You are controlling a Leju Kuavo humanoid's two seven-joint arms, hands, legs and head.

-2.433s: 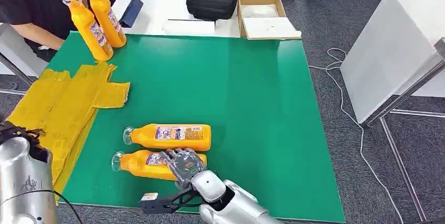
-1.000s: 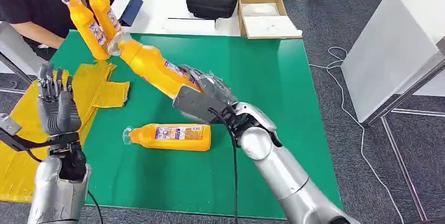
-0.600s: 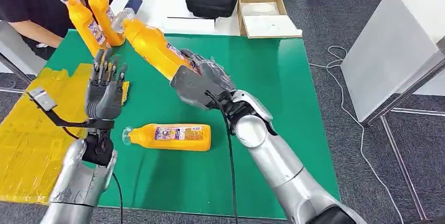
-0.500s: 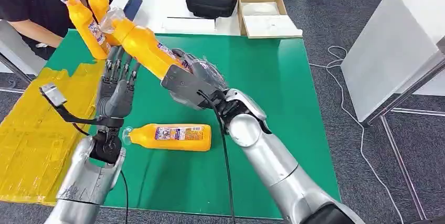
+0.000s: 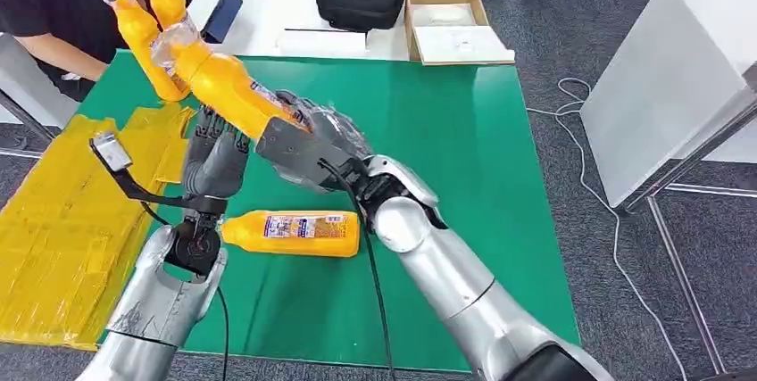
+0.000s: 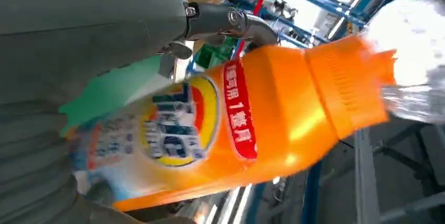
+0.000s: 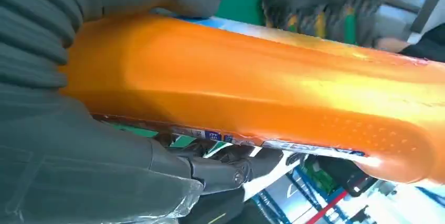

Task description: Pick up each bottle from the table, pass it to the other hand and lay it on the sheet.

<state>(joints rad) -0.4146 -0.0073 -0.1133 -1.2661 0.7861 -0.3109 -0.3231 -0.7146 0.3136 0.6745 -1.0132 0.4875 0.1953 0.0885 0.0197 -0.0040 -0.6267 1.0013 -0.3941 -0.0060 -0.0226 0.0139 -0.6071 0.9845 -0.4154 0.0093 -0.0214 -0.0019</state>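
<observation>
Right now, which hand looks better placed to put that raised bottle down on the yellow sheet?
The left hand, probably. It is up beside the bottle that the right hand holds, and it is on the same side as the yellow sheet. The right hand would have to reach across the table.

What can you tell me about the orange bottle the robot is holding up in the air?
The raised bottle looks like glossy orange plastic, with a clear cap, a ribbed orange collar beneath it and a printed label with red, blue and yellow marks. It tilts cap-up toward the far left of the green table. The right hand grips its lower body, and the left hand has its fingers up against the bottle from below.
</observation>
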